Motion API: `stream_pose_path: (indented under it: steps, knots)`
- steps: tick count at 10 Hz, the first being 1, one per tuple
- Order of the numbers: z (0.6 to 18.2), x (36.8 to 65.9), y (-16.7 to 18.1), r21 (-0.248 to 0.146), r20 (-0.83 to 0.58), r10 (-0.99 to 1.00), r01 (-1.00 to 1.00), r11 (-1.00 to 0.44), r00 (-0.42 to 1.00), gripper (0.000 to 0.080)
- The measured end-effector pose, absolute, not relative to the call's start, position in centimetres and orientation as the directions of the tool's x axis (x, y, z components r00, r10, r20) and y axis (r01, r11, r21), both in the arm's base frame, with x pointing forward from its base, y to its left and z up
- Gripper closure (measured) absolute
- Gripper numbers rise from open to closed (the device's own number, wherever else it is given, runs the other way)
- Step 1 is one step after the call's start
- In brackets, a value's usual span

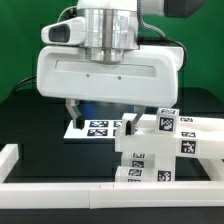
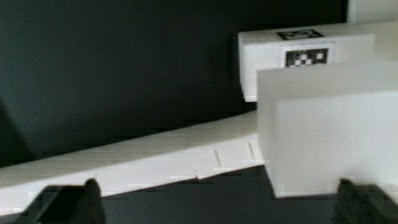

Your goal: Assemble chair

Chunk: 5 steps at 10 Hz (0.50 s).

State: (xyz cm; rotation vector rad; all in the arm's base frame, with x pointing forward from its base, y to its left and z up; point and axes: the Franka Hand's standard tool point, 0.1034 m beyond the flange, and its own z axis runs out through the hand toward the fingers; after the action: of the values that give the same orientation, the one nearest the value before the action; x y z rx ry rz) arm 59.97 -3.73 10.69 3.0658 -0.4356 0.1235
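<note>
The chair (image 1: 160, 146) is a white stepped stack of blocky pieces with black-and-white tags, standing at the exterior view's right. My gripper (image 1: 100, 116) hangs just beside it, on the exterior view's left, low over the black table. In the wrist view a tall white block (image 2: 331, 128) of the chair rises close to one fingertip (image 2: 366, 204), with a tagged block (image 2: 302, 55) behind it. The gripper (image 2: 214, 208) is open, with dark table, part of the white rail and the chair's white block showing between the fingers. It touches nothing.
The marker board (image 1: 97, 127) lies under and behind the gripper. A low white border rail (image 1: 60, 190) runs along the front and up the exterior view's left side (image 1: 10, 156). In the wrist view a white rail (image 2: 143, 156) crosses beside the chair.
</note>
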Motion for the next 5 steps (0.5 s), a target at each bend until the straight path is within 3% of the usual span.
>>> stream_pose_path:
  steps: [3,5]
  knots:
    - [15.0,60.1,-2.3,-0.017,-0.064,-0.299,-0.301,-0.954,0.952,0.0151]
    - [17.5,60.9,1.0,-0.014,-0.119,-0.360,-0.364,-0.931,0.925,0.0151]
